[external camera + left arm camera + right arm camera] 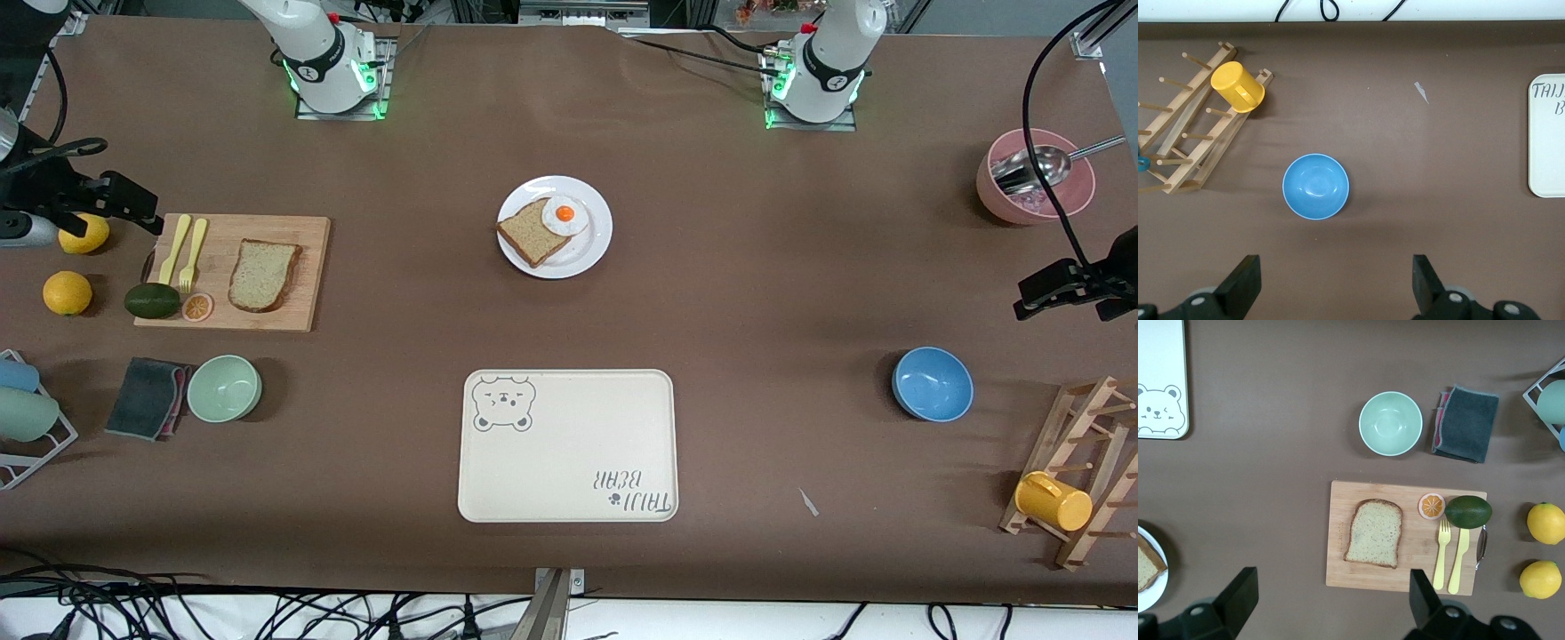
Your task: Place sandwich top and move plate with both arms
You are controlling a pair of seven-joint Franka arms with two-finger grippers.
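Note:
The sandwich top [263, 274] is a pale bread slice lying flat on a wooden cutting board [302, 311] toward the right arm's end of the table. The white plate [589, 256] sits mid-table and carries a darker bread slice [532, 233] with a fried egg [564, 214] on it. My right gripper [1331, 583] hangs open and empty, high over the table beside the board's edge, with the sandwich top [1374, 533] between and ahead of its fingers. High over the table near a blue bowl [1315, 186], my left gripper [1336, 267] is open and holds nothing.
A cream bear-printed tray [569, 462] lies nearer the front camera than the plate. On the board are a yellow fork, a yellow knife, an avocado [152, 300] and an orange slice. A green bowl [224, 388], a grey cloth, lemons, a pink bowl and a mug rack [1080, 471] stand around the ends.

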